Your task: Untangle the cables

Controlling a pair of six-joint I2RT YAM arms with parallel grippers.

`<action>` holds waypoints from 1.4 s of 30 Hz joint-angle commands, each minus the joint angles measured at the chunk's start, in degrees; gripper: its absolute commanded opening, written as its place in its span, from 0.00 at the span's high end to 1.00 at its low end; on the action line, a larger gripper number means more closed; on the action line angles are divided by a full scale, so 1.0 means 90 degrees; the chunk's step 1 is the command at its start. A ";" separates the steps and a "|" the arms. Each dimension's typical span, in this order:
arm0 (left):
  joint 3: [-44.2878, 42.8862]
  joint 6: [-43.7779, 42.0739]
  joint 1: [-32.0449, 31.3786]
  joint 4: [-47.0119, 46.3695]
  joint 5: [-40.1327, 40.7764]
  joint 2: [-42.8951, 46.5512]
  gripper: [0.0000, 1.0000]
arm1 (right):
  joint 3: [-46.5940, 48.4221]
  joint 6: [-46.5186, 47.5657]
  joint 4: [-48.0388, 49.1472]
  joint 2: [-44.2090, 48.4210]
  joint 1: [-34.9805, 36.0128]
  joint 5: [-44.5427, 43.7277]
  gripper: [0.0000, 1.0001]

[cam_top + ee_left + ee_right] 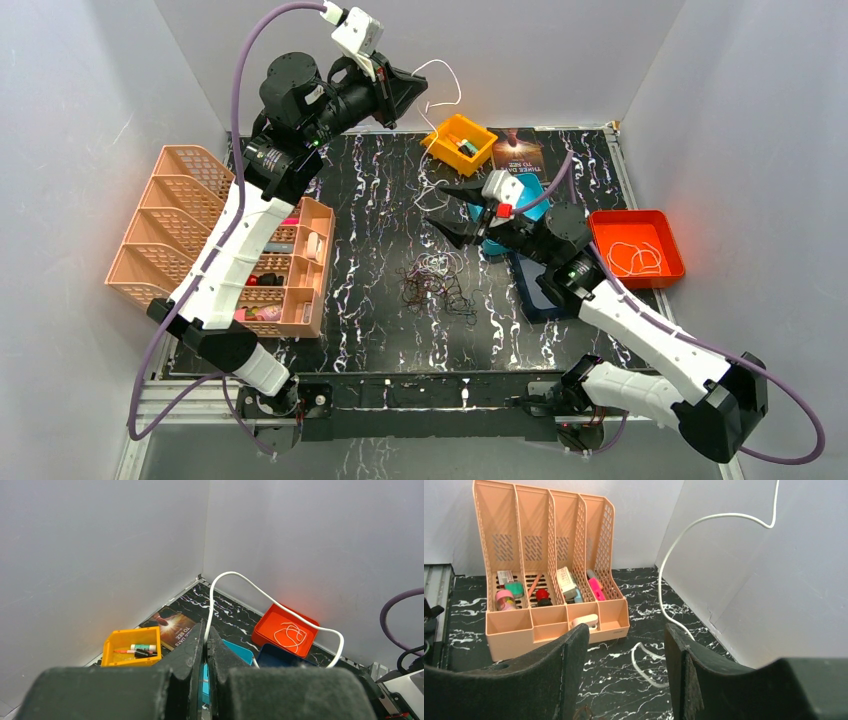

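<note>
The tabletop is black with white marble veining. One white cable stands out. The clump of cords mixes dark reddish-brown, black and white. The desk organizer is peach, the small bin yellow-orange, the tray red-orange, and the walls pale grey.

A robotics lab cell. Plain grey walls box in a black marbled table on aluminium framing
</note>
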State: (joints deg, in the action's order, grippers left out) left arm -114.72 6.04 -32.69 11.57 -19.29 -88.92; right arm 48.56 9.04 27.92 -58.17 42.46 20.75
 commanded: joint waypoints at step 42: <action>0.0150 0.0054 0.0016 -0.0051 -0.0059 0.0331 1.00 | 0.0847 0.0522 0.0616 -0.0839 0.0015 -0.0489 0.93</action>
State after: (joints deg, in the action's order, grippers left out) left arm -114.02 6.44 -32.69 11.60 -19.55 -88.92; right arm 53.58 13.91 29.71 -67.59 42.46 17.52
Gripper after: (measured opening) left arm 0.010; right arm 0.201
